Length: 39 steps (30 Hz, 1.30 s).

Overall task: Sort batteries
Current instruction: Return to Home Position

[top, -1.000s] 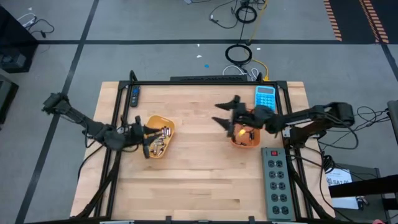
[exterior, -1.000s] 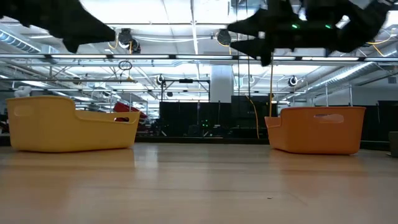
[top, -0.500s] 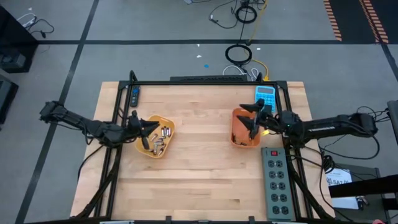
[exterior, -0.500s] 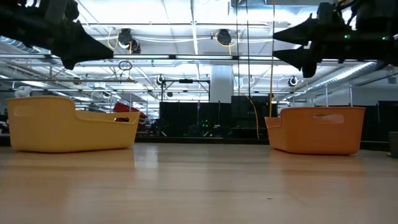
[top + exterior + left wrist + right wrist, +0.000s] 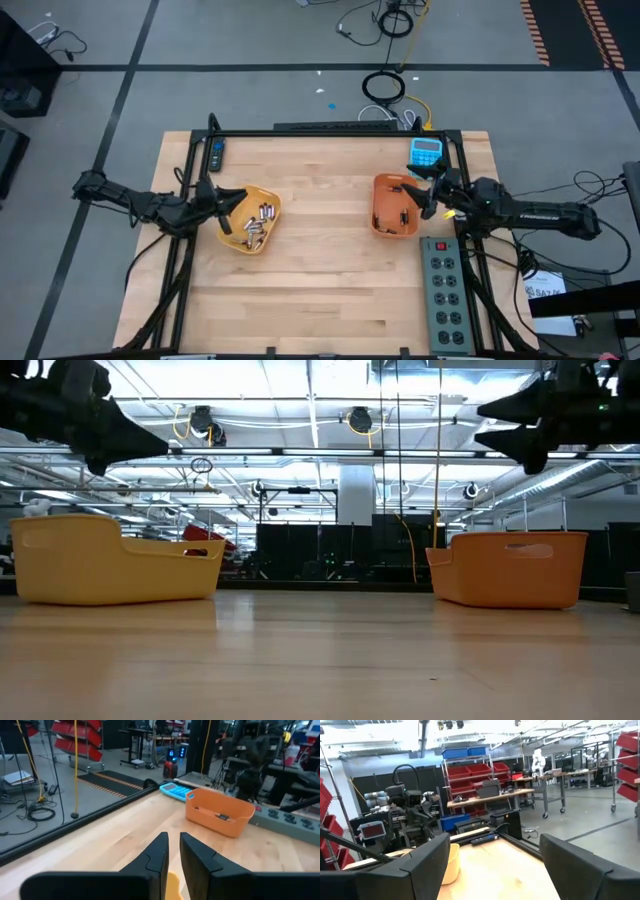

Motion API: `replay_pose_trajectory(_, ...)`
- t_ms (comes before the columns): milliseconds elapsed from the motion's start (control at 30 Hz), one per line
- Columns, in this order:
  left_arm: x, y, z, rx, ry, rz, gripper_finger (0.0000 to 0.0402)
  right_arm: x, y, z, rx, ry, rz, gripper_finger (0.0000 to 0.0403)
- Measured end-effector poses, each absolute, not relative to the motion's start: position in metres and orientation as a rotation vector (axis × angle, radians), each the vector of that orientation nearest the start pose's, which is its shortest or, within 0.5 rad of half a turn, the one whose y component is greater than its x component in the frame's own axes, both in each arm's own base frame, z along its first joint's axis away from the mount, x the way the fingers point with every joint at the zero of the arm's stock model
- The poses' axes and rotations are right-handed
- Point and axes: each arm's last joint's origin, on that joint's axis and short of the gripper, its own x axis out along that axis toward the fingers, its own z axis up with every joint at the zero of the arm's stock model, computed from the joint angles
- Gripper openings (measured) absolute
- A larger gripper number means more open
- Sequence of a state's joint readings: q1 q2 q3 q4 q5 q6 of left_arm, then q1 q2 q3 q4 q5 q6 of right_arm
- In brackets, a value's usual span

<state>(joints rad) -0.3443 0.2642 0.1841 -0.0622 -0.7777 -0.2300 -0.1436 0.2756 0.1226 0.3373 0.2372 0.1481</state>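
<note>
From above, I am holding left fingers nearly shut mid-left, right fingers wide apart mid-right, both empty.

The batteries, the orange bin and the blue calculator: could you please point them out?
batteries (image 5: 252,228): high view, middle of the heap.
orange bin (image 5: 510,572): low view, front wall.
blue calculator (image 5: 427,157): high view, keypad.

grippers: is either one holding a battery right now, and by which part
Nothing is held. The left gripper is shut with nothing between its fingers, and the right gripper is open and empty.
</note>
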Motion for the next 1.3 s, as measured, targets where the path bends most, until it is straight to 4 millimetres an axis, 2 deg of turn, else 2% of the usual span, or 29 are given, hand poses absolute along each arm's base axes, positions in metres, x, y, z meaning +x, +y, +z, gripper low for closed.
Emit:
replay_pose_trajectory(267,0.098,-0.014,0.188,-0.160,0.087,0.448,0.0056,0.090,-0.020,0.216,0.087,-0.236,-0.370,0.0297)
replay_pose_trajectory(400,0.099,-0.014,0.169,-0.162,0.085,0.448,0.0056,0.087,-0.019,0.215,0.022,-0.345,-0.369,0.0297)
replay_pose_trajectory(500,0.100,-0.014,0.160,-0.183,0.038,0.444,0.0056,0.087,-0.019,0.205,-0.057,-0.405,-0.360,0.0297)
replay_pose_trajectory(667,0.099,-0.014,0.161,-0.163,0.011,0.457,0.0056,0.087,-0.018,0.207,-0.130,-0.403,-0.369,0.0297)
replay_pose_trajectory(833,0.098,-0.014,0.161,-0.133,0.018,0.456,0.0056,0.088,-0.016,0.206,-0.131,-0.398,-0.294,0.0297)
replay_pose_trajectory(1033,0.098,-0.014,0.161,-0.101,0.027,0.456,0.0056,0.092,-0.017,0.194,-0.068,-0.274,-0.282,0.0297)
replay_pose_trajectory(1300,0.098,-0.012,0.161,-0.099,0.025,0.496,0.0056,0.095,-0.018,0.175,-0.142,-0.060,-0.280,0.0297)
